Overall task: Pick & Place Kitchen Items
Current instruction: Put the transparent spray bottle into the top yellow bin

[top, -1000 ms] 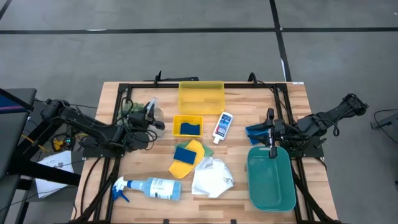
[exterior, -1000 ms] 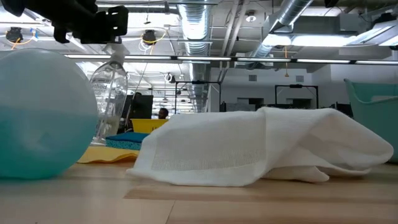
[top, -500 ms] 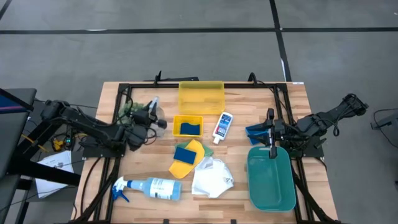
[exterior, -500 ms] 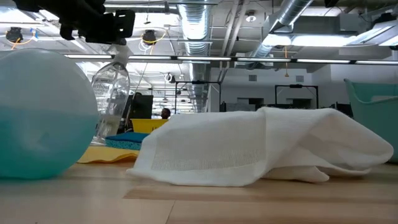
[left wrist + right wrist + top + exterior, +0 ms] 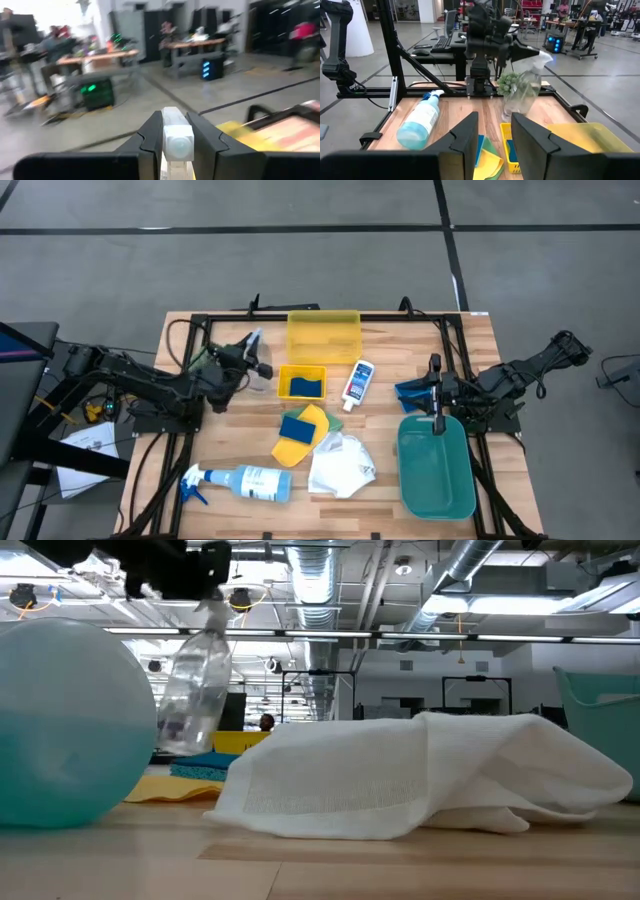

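Right now my left gripper (image 5: 243,360) is clenching the clear spray bottle (image 5: 195,680) by its neck, hanging it tilted above the table (image 5: 470,340) beside the small yellow tray (image 5: 302,370). My right gripper (image 5: 432,392) is waiting over the teal bin (image 5: 435,470); its fingers are slightly apart.

Wood table (image 5: 180,330): yellow trays (image 5: 323,332), teal bin (image 5: 435,470), white cloth (image 5: 340,465).
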Action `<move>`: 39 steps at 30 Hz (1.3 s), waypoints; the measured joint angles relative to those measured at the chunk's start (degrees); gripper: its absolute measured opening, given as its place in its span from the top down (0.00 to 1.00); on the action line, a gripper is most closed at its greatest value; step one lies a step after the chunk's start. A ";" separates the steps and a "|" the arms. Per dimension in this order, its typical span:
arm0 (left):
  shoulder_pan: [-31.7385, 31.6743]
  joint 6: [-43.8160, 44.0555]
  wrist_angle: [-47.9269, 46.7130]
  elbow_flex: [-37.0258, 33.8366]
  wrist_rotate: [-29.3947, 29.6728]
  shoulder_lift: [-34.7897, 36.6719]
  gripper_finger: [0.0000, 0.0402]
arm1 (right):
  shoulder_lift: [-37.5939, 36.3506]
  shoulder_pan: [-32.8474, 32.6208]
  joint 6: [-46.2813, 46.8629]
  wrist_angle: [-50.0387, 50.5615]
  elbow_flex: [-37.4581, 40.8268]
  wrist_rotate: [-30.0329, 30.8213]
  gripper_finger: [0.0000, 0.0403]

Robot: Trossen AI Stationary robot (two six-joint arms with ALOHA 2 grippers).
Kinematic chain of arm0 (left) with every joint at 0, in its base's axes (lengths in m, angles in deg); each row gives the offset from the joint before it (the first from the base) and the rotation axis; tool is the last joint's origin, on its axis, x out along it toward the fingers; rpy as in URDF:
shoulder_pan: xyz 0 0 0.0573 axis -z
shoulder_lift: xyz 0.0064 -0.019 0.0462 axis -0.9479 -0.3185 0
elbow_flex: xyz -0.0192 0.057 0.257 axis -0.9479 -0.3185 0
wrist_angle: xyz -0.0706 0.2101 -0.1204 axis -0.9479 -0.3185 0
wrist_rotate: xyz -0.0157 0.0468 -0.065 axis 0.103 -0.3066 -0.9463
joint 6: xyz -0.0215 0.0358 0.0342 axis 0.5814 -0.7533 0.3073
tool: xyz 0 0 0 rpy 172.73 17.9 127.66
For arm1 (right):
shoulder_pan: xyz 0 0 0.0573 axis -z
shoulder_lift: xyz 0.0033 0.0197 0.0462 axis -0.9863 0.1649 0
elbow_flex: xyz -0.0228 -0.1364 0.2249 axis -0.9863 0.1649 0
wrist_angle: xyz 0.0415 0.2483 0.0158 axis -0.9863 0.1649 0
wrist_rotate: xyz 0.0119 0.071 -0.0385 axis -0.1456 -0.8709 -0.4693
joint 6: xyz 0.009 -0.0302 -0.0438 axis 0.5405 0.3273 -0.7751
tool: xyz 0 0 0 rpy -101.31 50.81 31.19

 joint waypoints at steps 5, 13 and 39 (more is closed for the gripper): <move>-1.51 -10.70 9.62 0.07 -9.19 0.01 0.86 | 0.00 0.00 0.01 0.00 0.00 0.00 0.73; -5.68 -12.20 13.49 -3.59 -15.52 0.04 0.86 | 0.00 0.00 0.00 0.13 0.00 0.00 0.73; -20.33 -8.14 25.66 -15.85 -31.58 -0.79 0.83 | 0.00 0.00 -0.19 0.22 0.00 0.00 0.73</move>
